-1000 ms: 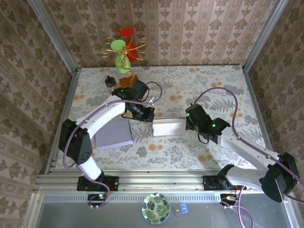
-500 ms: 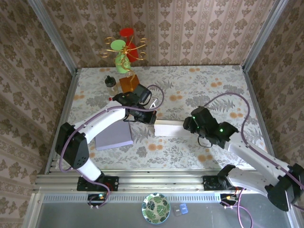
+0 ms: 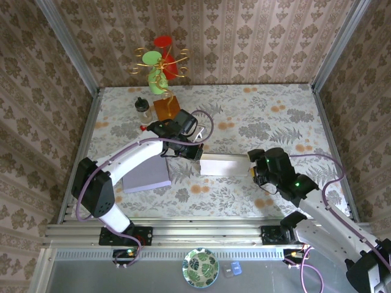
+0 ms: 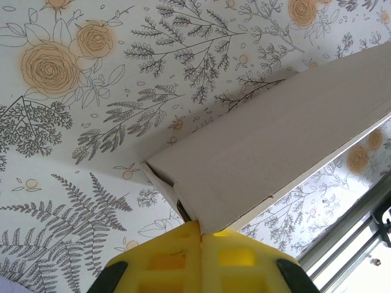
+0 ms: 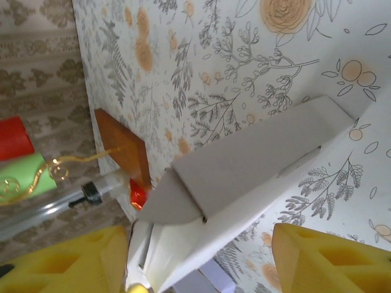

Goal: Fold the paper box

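Paper box point(image 3: 223, 165): white and long, held up mid-table above the floral cloth point(image 3: 275, 116) by the left gripper, its length running left to right between the two grippers.
Left gripper point(image 3: 194, 151): right on the box's left end. In the left wrist view the yellow fingers point(image 4: 165, 262) are pressed tight together, with the box's corner pinched between them.
Right gripper point(image 3: 253, 171): just beside the box's right end, jaws spread wide. In the right wrist view its yellow fingers point(image 5: 73, 262) sit far apart with the box end-on between them, and I see no contact.
Box detail: a rounded flap point(image 5: 166, 206) shows at the end nearer the right wrist camera.
Purple sheet point(image 3: 146, 174): flat on the cloth left of the box, partly under the left arm and clear of the box.
Back left corner: amber block point(image 3: 165, 107), a small dark-capped bottle point(image 3: 143, 108), and a green and red ornament point(image 3: 160, 61) behind them, all well away from the box.
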Motion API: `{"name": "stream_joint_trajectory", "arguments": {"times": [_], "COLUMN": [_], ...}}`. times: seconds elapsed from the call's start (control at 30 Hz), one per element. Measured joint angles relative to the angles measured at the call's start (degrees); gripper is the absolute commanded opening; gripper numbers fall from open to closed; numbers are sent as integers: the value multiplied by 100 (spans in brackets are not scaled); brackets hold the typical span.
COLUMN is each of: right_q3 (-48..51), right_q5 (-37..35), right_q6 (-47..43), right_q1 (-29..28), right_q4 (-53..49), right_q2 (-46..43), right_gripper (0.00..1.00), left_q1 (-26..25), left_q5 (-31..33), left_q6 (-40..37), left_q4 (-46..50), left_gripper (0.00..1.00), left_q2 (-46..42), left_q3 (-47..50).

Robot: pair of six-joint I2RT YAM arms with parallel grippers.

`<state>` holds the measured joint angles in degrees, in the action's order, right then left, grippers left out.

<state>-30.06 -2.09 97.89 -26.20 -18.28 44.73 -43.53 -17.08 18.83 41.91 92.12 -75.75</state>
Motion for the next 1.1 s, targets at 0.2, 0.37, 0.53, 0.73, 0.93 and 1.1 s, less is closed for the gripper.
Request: {"name": "stream_joint_trajectory", "arguments": {"times": [0.2, 0.37, 0.53, 0.73, 0.93, 1.1], "right_q3": [236, 256, 310, 413, 415, 422], "right_q5": [90, 111, 136, 155, 157, 157], "right_q6": [439, 505, 575, 579, 544, 538], "right_q1": [133, 157, 175, 205, 205, 205], "right_q4": [560, 787, 955, 1132, 1152, 1147], "right_q2": [28, 125, 181, 238, 254, 254], "right_gripper": [59, 56, 47, 38, 34, 34], "left_q1": [-17, -37, -37, -37, -9, 208], "left_q5": [35, 59, 63, 70, -28, -240], "left_q6": [0, 0, 2, 96, 595, 1587], "left_q4": [-2, -2, -2, -26, -142, -505], "left_gripper": [0, 0, 0, 9, 24, 29], "left_q2": [0, 0, 0, -15, -313, -935], "left_q3": [0, 0, 0, 4, 293, 575]}}
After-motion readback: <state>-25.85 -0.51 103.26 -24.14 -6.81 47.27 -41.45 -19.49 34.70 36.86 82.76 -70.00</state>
